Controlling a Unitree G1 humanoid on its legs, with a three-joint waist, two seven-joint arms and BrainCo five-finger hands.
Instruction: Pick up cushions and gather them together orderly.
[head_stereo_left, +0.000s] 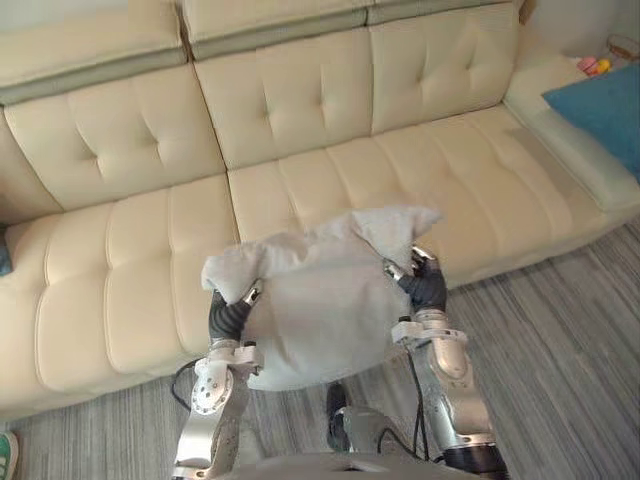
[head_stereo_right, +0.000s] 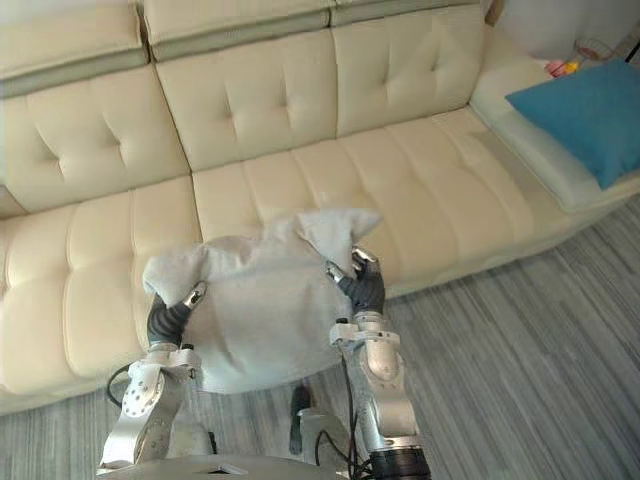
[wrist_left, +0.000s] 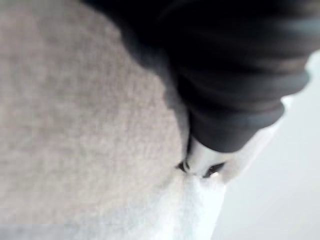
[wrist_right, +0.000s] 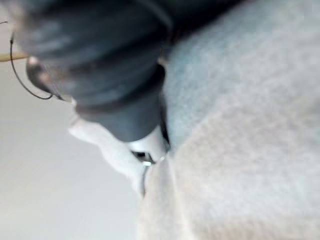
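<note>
A cream sofa with tufted back cushions and stitched seat panels is stretching across the whole scene, its right end turning into a low side section. Grey striped floor is running along its front edge. Small pink and yellow objects are lying at the sofa's far right corner, too small to identify.

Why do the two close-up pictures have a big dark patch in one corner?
Left wrist view: the left hand, under its dark cover, sits right at the camera, against the grey cushion. Right wrist view: the right hand does the same. Left eye view: even light on the sofa, no glare.
</note>
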